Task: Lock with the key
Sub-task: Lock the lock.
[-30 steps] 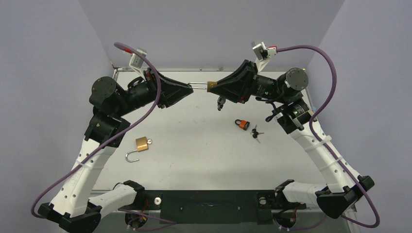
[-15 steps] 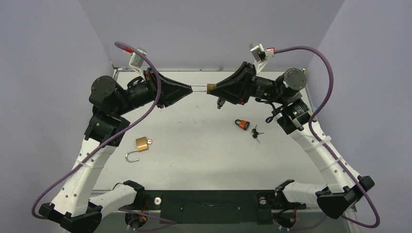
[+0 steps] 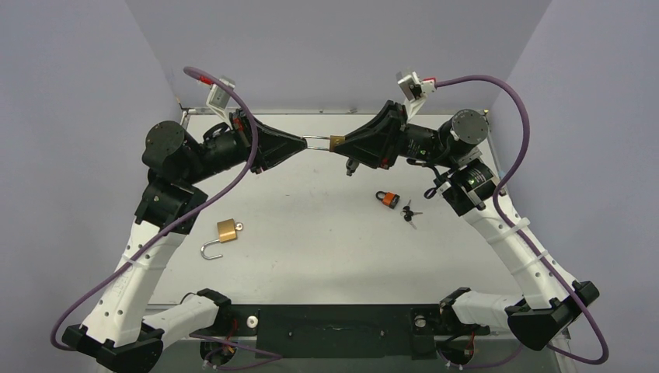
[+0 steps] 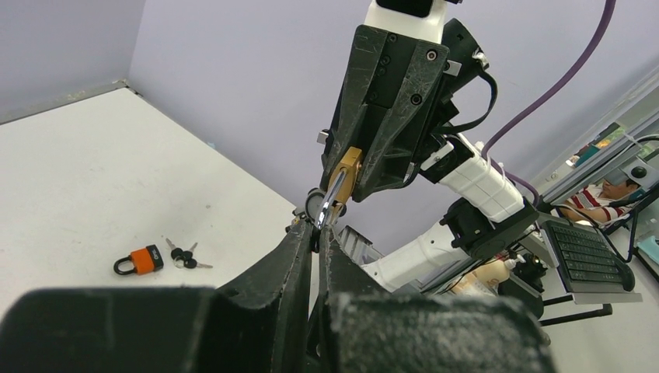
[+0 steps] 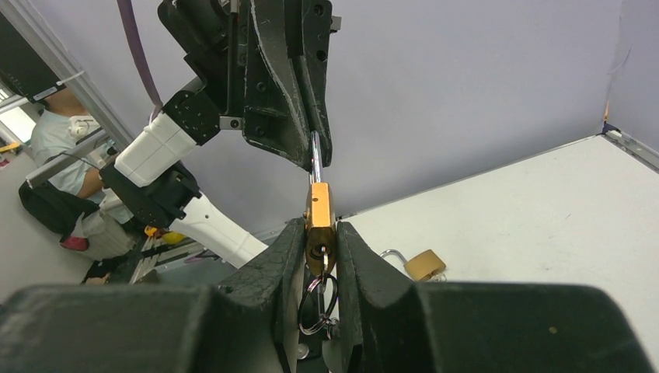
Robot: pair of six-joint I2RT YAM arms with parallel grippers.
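Note:
A brass padlock (image 3: 336, 143) is held in the air between both arms at the back of the table. My right gripper (image 3: 343, 144) is shut on its brass body (image 5: 319, 217). A key with a ring (image 5: 320, 294) sits in the keyhole and hangs down between the fingers. My left gripper (image 3: 305, 141) is shut on the silver shackle (image 3: 317, 141), which also shows in the left wrist view (image 4: 332, 198). The brass body shows there too (image 4: 349, 171).
A second brass padlock (image 3: 226, 231) with an open shackle lies on the table at left. An orange padlock (image 3: 388, 199) lies at right with a bunch of black keys (image 3: 409, 214) beside it. Grey walls enclose the table.
The right wrist and the padlock have barely moved. The left gripper has closed on the shackle; the right grip is unchanged.

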